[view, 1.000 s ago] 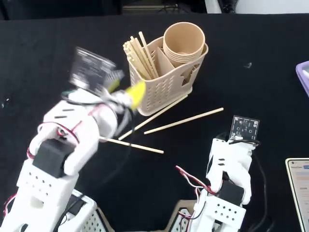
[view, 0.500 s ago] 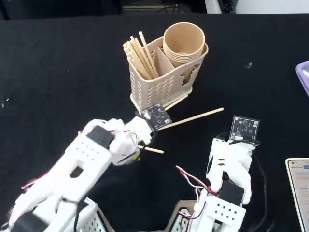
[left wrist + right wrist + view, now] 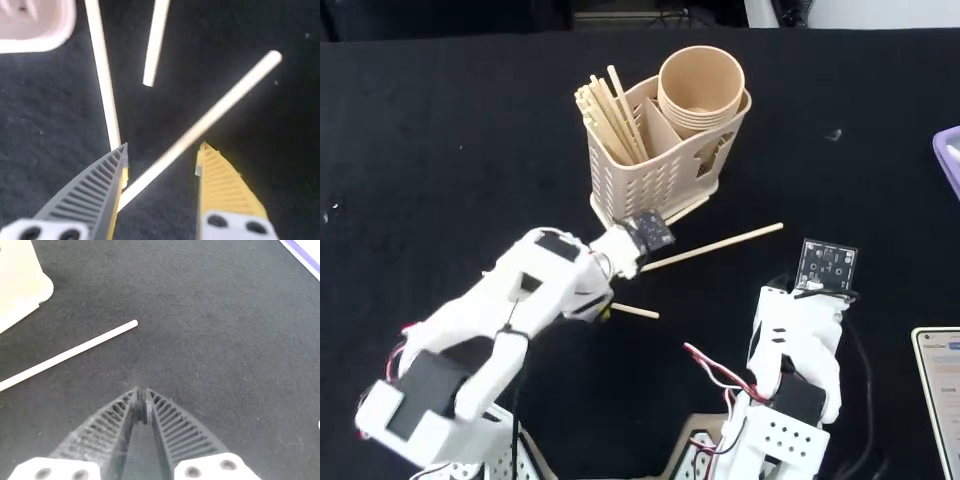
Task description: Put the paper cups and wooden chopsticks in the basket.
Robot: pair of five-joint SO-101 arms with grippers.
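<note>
The left gripper [image 3: 162, 146] was held with jaws spread astride a loose chopstick [image 3: 225, 103], apparently ready for pinching; the basket [image 3: 35, 25] stood near, beyond the tips. On the right gripper [image 3: 141, 392], jaws were pressed together.

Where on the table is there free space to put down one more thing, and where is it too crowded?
The black table is bare left of the beige slotted plastic basket, and between it and the purple object at the right edge. Crowded: in front of the basket, where loose wooden chopsticks lie and the left gripper stands open over one.
</note>
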